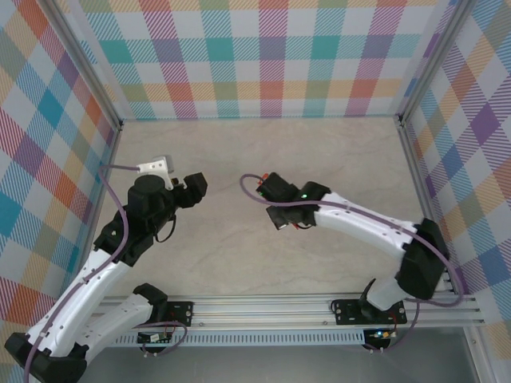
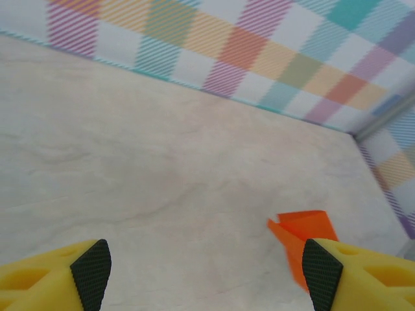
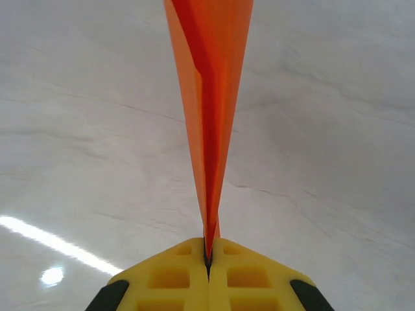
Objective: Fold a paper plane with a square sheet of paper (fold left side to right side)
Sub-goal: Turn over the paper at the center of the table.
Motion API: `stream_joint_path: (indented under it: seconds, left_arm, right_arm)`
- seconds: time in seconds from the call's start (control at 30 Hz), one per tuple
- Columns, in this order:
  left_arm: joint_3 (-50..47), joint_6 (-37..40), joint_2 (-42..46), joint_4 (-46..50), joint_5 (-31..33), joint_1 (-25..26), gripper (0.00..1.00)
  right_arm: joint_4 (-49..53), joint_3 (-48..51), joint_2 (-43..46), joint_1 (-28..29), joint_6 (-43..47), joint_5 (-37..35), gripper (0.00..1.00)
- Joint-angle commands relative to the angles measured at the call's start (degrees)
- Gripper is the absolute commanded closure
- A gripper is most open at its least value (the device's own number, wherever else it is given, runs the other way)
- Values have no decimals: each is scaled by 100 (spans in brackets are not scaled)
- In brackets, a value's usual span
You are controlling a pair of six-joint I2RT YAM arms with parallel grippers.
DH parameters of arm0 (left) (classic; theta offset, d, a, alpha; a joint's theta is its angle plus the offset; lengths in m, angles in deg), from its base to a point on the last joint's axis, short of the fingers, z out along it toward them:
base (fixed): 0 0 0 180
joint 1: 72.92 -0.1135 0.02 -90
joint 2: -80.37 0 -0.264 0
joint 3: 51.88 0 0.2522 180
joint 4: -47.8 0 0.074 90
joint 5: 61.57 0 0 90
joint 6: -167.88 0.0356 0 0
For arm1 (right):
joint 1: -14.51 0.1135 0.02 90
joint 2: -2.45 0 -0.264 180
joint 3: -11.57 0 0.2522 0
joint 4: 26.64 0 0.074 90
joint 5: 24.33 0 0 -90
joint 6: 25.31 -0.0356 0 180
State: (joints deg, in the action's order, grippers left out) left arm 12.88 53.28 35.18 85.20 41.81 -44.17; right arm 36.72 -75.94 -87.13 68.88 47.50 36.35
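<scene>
R gripper [image 3: 209, 259] tight on paper plane [image 3: 211, 97]; L gripper [image 2: 206, 275] wide, empty

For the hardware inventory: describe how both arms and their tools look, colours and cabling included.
The left arm and right arm have white links dotted with small holes, joined by black joint housings. A greyish-purple cable loops along each. The left tool and right tool have yellow moulded fingers with cut-out pockets and black textured pads.

Paper plane [image 3: 207, 97] in right pincer [image 3: 208, 256], right of left pincer [image 2: 206, 273], over table [image 1: 255, 152].
</scene>
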Motion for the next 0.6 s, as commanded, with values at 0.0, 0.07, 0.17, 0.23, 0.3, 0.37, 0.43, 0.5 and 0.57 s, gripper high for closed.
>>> stream_joint_path:
  seconds: [0.0,0.07,0.17,0.23,0.3,0.37,0.43,0.5,0.57]
  left_arm:
    - [-112,-202,350,161,1042,51,20]
    - [-110,-194,459,270,1162,51,20]
    - [-120,-177,549,358,1219,51,19]
    - [-143,-181,580,378,1223,51,19]
    - [-160,-201,598,387,1228,51,19]
    - [-159,-187,599,419,1232,51,19]
    - [-167,-190,599,429,1226,51,19]
    - [-170,-204,597,446,1210,51,19]
    - [-197,-252,599,413,1171,51,19]
  right_arm:
    - [1526,-608,-749,243,-376,-2239,99]
    - [1837,-918,-1258,327,-496,-2537,99]
    - [2135,-1291,-2036,403,-566,-2821,98]
    - [2328,-1531,-2523,440,-590,-2967,97]
    - [2548,-1796,-3038,490,-636,-3130,96]
    - [2717,-2008,-3434,547,-644,-3206,95]
    - [2721,-2128,-3710,600,-595,-3190,95]
    - [2686,-2199,-3931,649,-506,-3145,93]
    - [2690,-2254,-4094,687,-447,-3000,91]
